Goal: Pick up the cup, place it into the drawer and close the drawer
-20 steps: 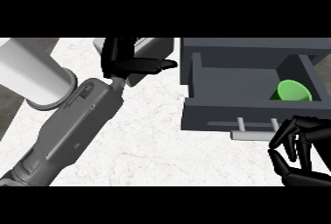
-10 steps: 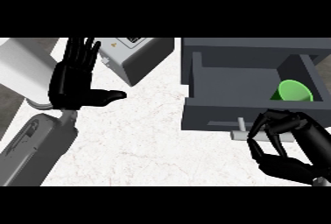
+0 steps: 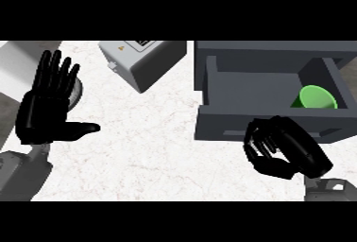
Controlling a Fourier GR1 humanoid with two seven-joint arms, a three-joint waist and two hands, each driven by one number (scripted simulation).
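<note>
left hand (image 3: 45, 116): wide open, fingers straight up and thumb stuck out, still moving left and back near the left edge. Looks like it's just moving out of the way, since nothing over there needs doing.
grey box (image 3: 143, 61): up and to the right of the left hand, well apart from it. Not part of the job as far as I can tell.
drawer (image 3: 223, 120): pulled open, and its front panel sits right under the right hand's fingers.
right hand (image 3: 286, 151): fingers curled in, with nothing visible in them, pressed up at the drawer front. My guess is it's lined up to shove the drawer shut. Whatever handle is there is hidden, so I can't say if it's hooked.
cup (image 3: 319, 98): the green one is already inside the drawer, just up and right of the right hand, tucked by the right wall. So the placing part looks done.
what's changed: half a second ago the right hand hung a bit lower, off the front's lower right corner. Now it's up against the panel. The left hand is open like it was then.
</note>
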